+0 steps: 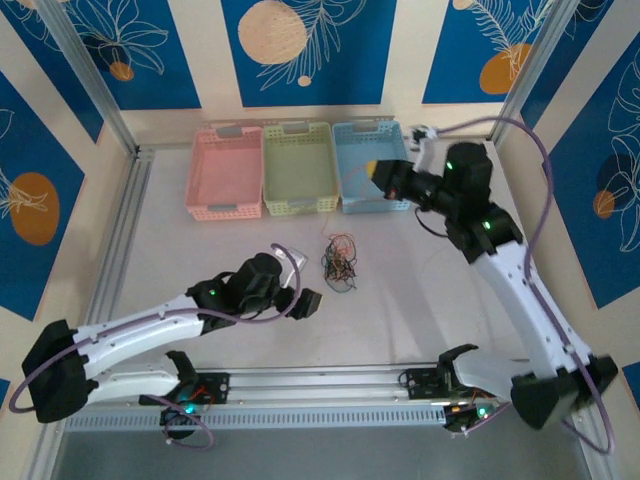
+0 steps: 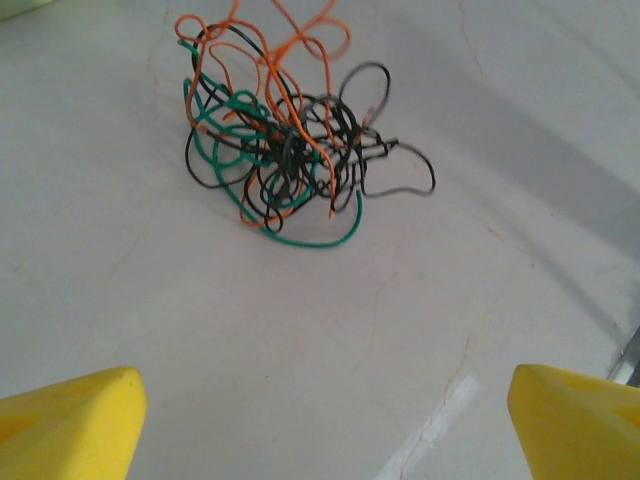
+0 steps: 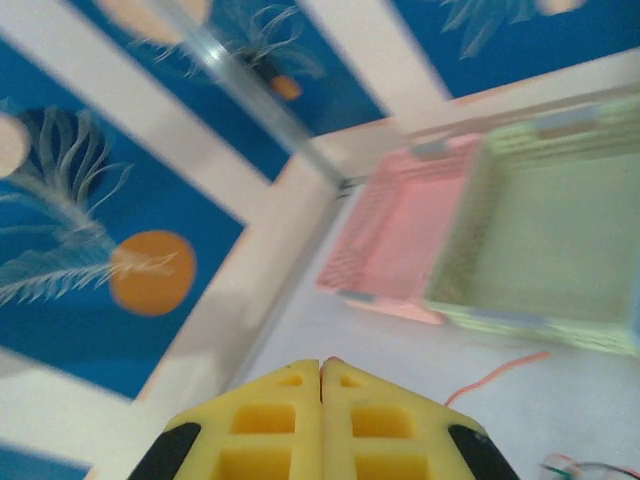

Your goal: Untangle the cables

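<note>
Left gripper [image 2: 320, 425] apart, near the cables [image 2: 290, 150]; right gripper [image 3: 321, 366] together, holding an orange cable, far right: a one-handed pull likely drags the whole knot along the table [image 2: 150, 300], tightening it.

White table [image 1: 420, 300], the cables [image 1: 338, 262] in 1 knot mid-surface, 3 baskets [image 1: 297, 207] side by side at far edge

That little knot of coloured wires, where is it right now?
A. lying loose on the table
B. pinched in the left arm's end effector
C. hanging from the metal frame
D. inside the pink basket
A: the cables lie on the bare table in front of the green basket, with the open left end effector short of them and touching nothing.
</note>
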Robot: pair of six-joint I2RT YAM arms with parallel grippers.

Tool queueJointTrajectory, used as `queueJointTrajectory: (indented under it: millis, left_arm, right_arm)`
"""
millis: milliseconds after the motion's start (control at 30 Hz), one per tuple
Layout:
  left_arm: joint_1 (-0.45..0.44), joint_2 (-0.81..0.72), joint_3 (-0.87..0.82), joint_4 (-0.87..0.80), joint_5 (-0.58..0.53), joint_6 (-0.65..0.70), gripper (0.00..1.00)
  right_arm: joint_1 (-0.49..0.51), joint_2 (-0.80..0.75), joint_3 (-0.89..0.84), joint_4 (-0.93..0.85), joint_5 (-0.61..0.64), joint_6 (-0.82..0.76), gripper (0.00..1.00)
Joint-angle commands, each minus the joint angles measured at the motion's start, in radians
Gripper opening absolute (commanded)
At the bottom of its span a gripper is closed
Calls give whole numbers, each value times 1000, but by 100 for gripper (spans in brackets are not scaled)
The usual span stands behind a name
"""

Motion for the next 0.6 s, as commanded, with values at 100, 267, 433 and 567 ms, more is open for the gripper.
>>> queueJointTrajectory:
  millis: [100, 267, 433, 567]
  left_arm:
    - [24, 135, 17, 191, 52, -19, 93]
    - [36, 288, 83, 305, 96, -8, 92]
    - [36, 442, 157, 409, 139, -7, 92]
    - [36, 499, 215, 383, 133, -10, 87]
  right_arm:
    - [-172, -286, -286, 91, 142, 60, 0]
    - [-272, -416, -416, 45, 149, 18, 0]
    - [-360, -494, -547, 85, 100, 2, 0]
    - [-429, -543, -645, 164, 74, 13, 0]
